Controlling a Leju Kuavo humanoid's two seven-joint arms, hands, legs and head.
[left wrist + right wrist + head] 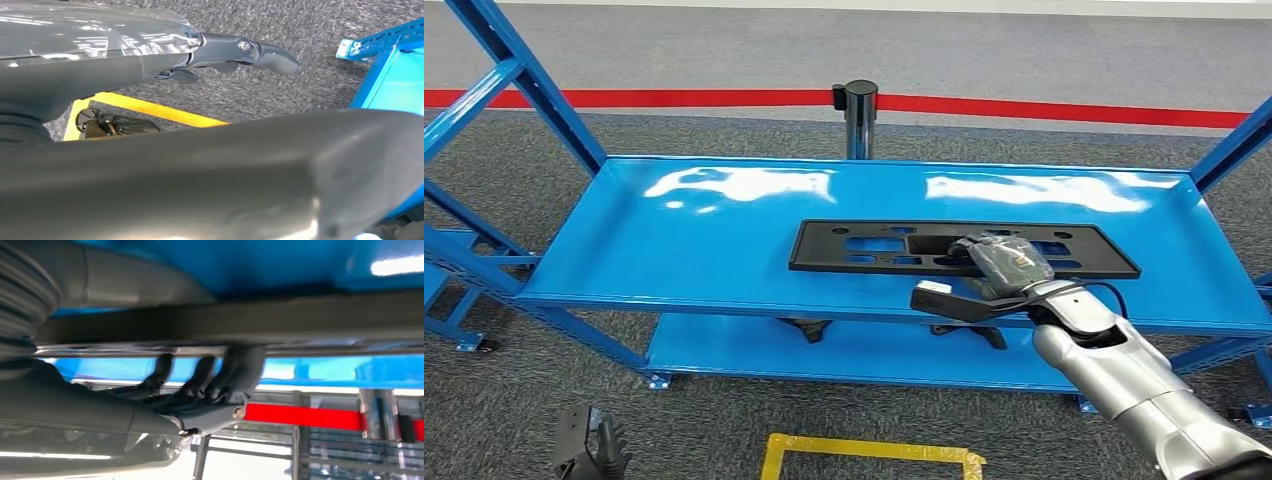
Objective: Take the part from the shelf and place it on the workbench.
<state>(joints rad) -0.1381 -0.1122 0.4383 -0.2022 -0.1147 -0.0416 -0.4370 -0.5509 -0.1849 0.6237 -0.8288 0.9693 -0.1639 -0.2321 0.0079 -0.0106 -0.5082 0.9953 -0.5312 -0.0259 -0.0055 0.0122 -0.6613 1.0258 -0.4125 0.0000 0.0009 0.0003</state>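
A flat black part with several cut-outs lies along the top tier of the blue shelf, to the right of its middle. My right hand is at the part's near edge, right of centre. In the right wrist view the dark fingers curl over the edge of the part, with the thick thumb on its other side, so the hand grips it. My left hand hangs low at my side, away from the shelf. Its fingers are stretched out over the carpet and hold nothing.
The shelf has raised rims and blue uprights at both ends. Its lower tier carries dark objects. A shiny chrome post and a red barrier belt lie behind it. Yellow floor tape marks the carpet at my feet.
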